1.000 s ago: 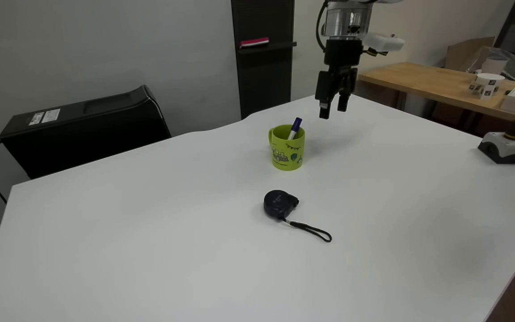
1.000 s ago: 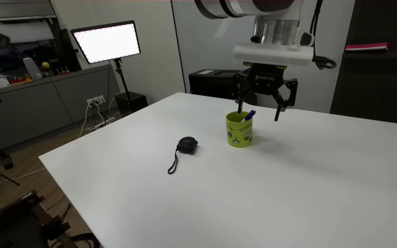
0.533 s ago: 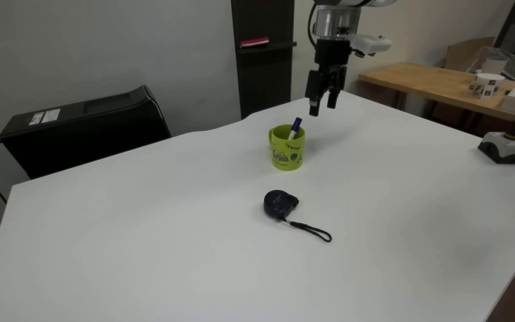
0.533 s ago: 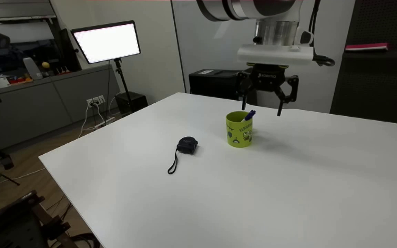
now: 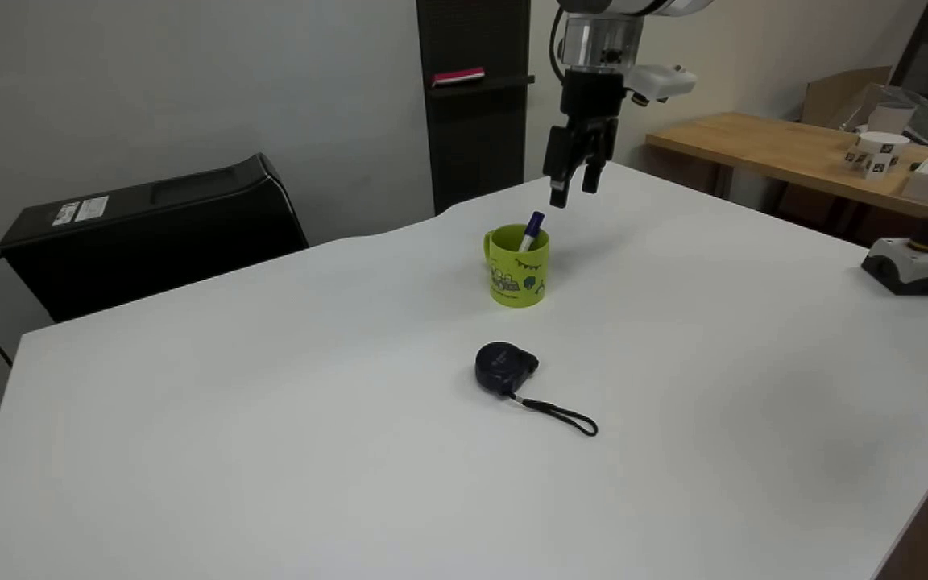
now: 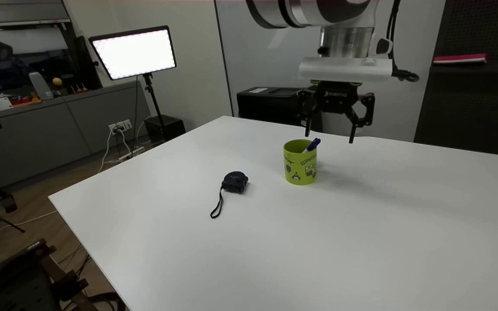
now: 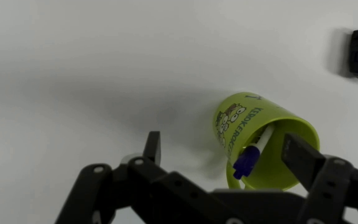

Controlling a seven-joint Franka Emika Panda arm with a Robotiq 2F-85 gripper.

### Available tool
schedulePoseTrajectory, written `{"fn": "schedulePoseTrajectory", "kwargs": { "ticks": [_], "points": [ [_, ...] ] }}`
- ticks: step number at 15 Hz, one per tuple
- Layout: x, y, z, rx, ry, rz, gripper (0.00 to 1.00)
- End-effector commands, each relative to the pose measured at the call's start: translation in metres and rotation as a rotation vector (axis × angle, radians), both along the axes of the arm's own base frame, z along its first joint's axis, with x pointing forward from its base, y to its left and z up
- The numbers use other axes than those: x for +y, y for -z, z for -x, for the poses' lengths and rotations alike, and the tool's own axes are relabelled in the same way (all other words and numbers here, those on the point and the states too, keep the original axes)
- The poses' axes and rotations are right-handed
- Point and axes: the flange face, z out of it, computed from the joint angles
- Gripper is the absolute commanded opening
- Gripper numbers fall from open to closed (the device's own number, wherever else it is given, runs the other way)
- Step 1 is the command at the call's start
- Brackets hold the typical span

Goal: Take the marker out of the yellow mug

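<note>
A flat white worktop point(image 6: 383, 242) spread out before a plain grey wall point(image 5: 190, 80). On it stood a round lime-yellow mug point(image 6: 299, 171), and a thin white marker point(image 7: 251, 155) with a dark blue cap leaned inside. A round black tape measure point(image 5: 500, 367) lay near. Above hung the black two-fingered claw point(image 6: 330, 137), its sides spread apart. In an exterior view, a flat white lamp point(image 6: 134, 52) glowed.

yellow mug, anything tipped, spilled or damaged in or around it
Nothing stands out. The yellow mug stands upright in both exterior views; its slant in the wrist view is likely camera angle. The marker leans inside, poking out the top, as pens do. No spill or damage shows.
</note>
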Motion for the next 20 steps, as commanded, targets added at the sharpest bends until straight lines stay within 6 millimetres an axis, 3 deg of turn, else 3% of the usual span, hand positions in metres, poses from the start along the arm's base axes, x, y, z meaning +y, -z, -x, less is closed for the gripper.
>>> {"fn": "schedulePoseTrajectory", "kwargs": {
  "ticks": [1,18,19,20],
  "points": [
    [0.003,0.005,-0.013,-0.032,0.013,0.022,1.0],
    [0.031,0.024,-0.028,-0.069,-0.032,0.051,1.0],
    [0.031,0.025,-0.029,-0.07,-0.033,0.052,0.75],
    [0.032,0.027,-0.03,-0.069,-0.034,0.054,0.74]
  ]
}}
